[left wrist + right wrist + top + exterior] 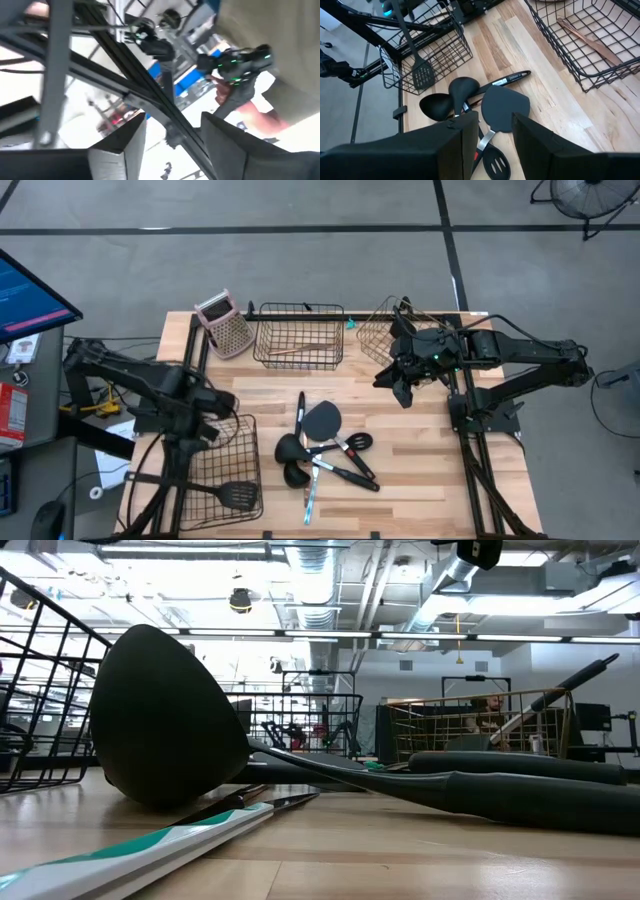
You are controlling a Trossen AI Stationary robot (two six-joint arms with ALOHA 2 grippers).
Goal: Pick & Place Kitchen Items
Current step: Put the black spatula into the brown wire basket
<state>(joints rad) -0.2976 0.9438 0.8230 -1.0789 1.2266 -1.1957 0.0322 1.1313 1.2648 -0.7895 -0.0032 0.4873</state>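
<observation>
Ladle [165, 720] foremost, utensil heap [325, 450] mid-table, bare wood [420, 460] rightward, seemingly.

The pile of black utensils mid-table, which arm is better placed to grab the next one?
Probably the right. Its claw hangs open near the pile of black utensils, wrist camera looking at them. The left claw is over the black wire basket holding a slotted spatula.

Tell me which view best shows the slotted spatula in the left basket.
The high view: the slotted spatula lies partly inside the front-left wire basket. The right wrist view shows the spatula farther off, behind wires. The low and left wrist views don't show it.
</observation>
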